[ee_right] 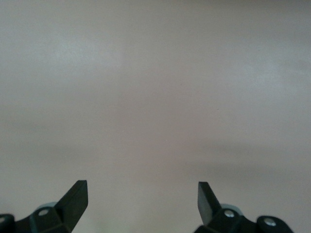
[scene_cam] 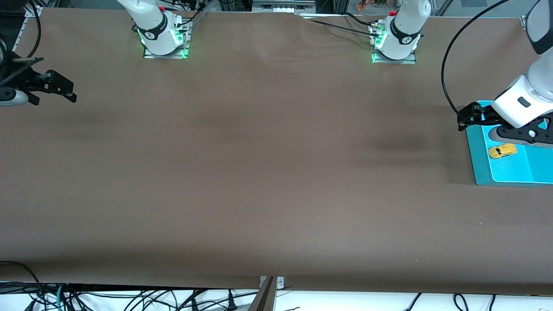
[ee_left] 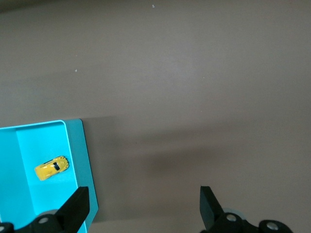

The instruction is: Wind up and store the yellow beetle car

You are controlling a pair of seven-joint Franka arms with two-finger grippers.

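right hand (ee_right: 142, 200) | fingers (ee_right: 77, 198) spread | over bare brown table (ee_right: 155, 87)

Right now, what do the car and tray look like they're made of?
Car: glossy yellow shell, dark windows; painted metal or plastic, can't tell which. Tray: smooth turquoise, thin raised rim, probably molded plastic.

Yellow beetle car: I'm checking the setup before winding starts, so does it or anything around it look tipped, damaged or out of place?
Nothing stands out. The yellow beetle car sits on its wheels inside the turquoise tray at the left arm's end of the table. The left gripper is open over the tray's edge; the right gripper waits open.
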